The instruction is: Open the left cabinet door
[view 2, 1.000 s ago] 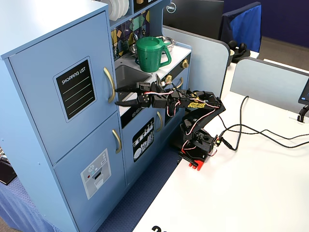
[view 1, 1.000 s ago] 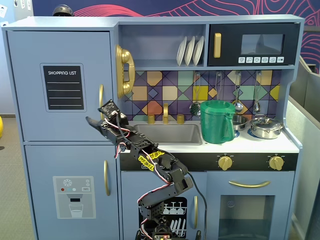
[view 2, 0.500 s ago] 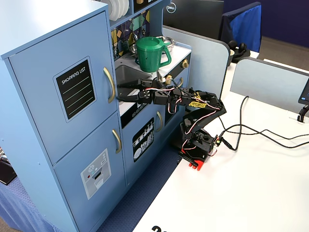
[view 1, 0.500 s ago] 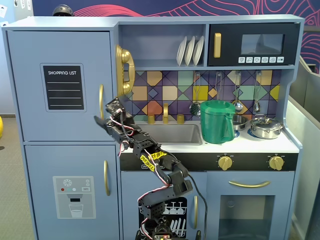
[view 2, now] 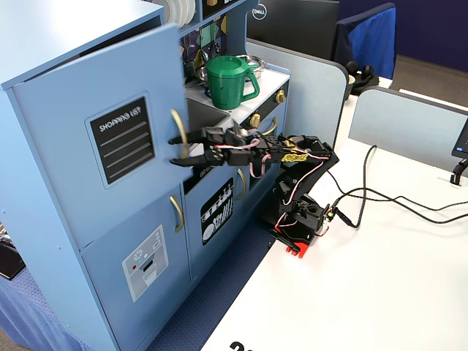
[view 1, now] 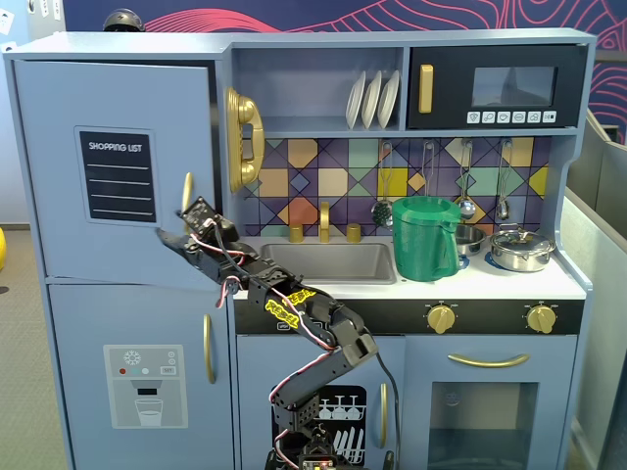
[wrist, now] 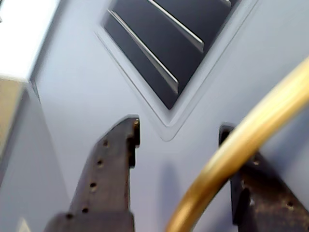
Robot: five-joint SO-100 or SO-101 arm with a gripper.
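The left cabinet door is large and light blue, with a black "SHOPPING LIST" panel and a curved gold handle. It appears slightly ajar on its handle side in both fixed views. My gripper is open at the lower part of the handle, fingertips against or close to the door face. In the wrist view the handle runs between the jaws, close to the right finger, and my gripper faces the door. From the side, my gripper straddles the handle.
Below is the blue door with the dispenser picture. A green pitcher stands on the counter by the sink. The dishwasher-graphic door is behind the arm. The arm's base sits on a white table with cables.
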